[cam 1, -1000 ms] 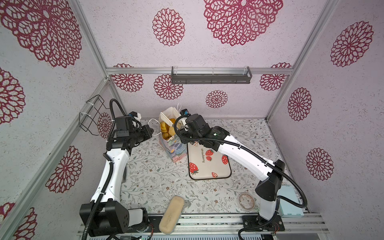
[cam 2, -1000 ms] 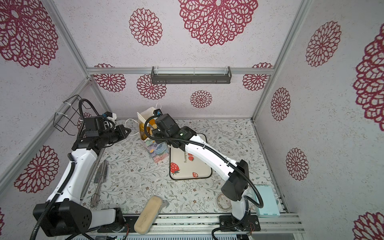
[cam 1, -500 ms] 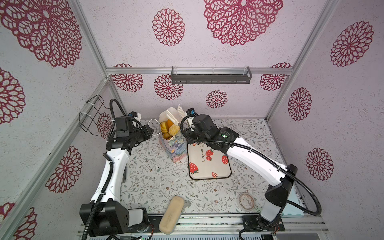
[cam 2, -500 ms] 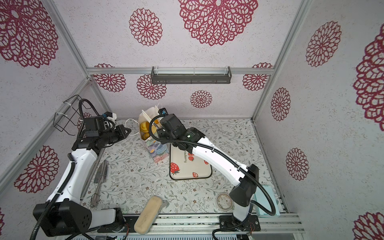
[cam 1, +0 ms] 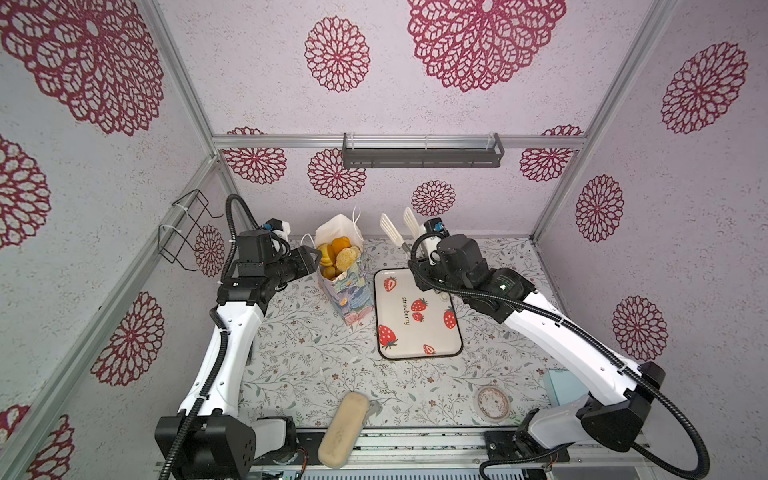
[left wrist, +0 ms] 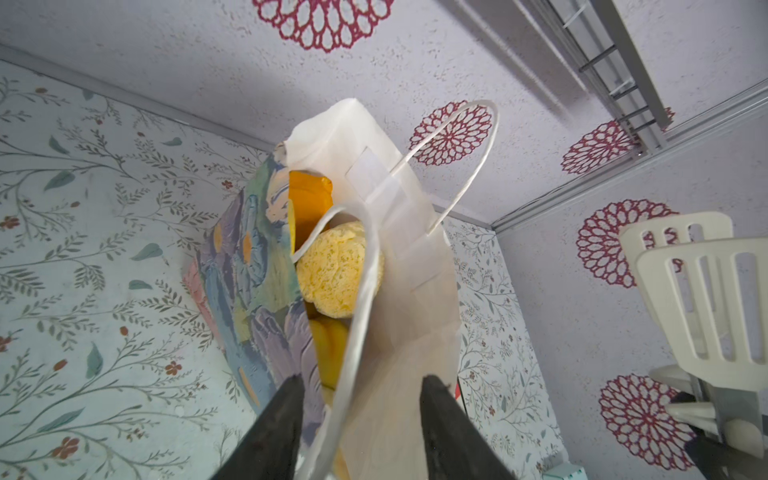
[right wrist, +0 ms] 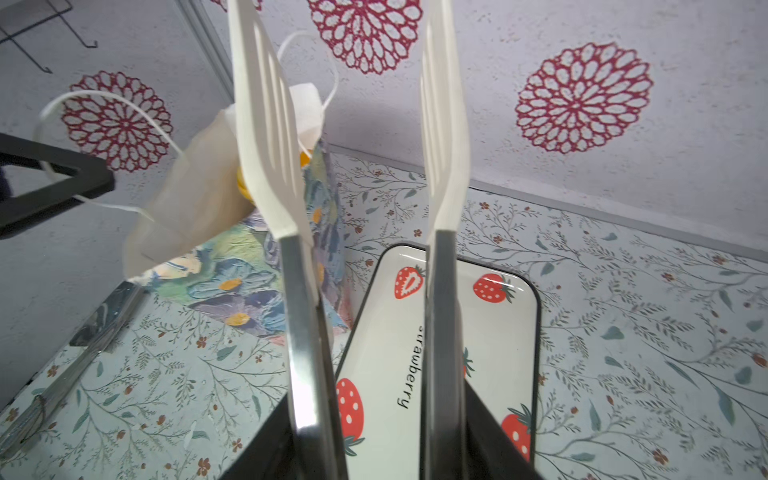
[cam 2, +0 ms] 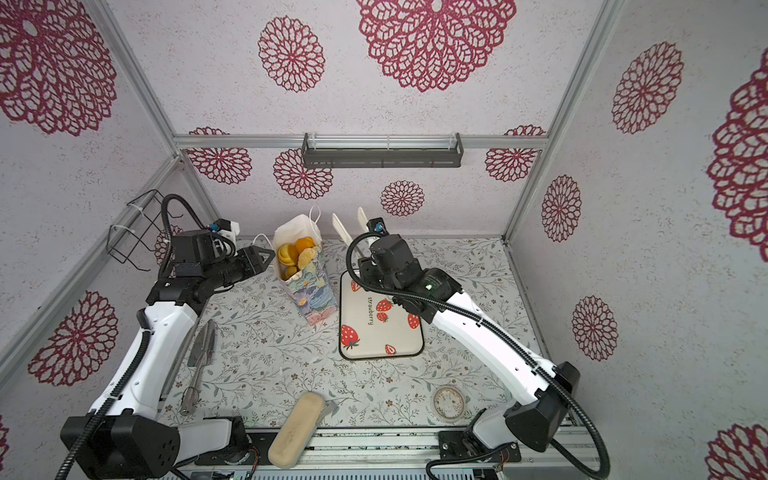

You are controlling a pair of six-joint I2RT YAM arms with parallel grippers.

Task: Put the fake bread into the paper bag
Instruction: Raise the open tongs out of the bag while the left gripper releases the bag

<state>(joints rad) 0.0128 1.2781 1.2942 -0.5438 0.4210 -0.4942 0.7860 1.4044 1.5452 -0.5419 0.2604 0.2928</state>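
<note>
The paper bag (cam 1: 351, 291) (cam 2: 316, 295) stands leaning at the back, left of the strawberry tray (cam 1: 432, 345). Fake bread (cam 1: 338, 257) (cam 2: 297, 255) (left wrist: 332, 270) fills its mouth: golden buns and a pale textured round one on top. My left gripper (cam 1: 311, 258) (left wrist: 365, 399) sits at the bag's left rim, open, with the paper wall and a white cord handle loose between its jaws. My right gripper (right wrist: 376, 419) holds white-bladed tongs (cam 1: 392, 230) (right wrist: 270, 145). The tongs are raised beside the bag, over the tray's far end, with nothing in them.
A pale beige block (cam 1: 345, 428) lies at the front edge, with a tape roll (cam 1: 492, 403) and a light blue box (cam 1: 557, 386) at front right. Metal utensils (cam 2: 199, 357) lie along the left wall. A wire basket (cam 1: 183, 228) and a dark shelf (cam 1: 422, 151) hang on the walls.
My right arm drew the tongs back from over the bag's mouth toward the right. My left gripper's jaws opened off the bag's cord handle; the arm moved slightly toward the bag.
</note>
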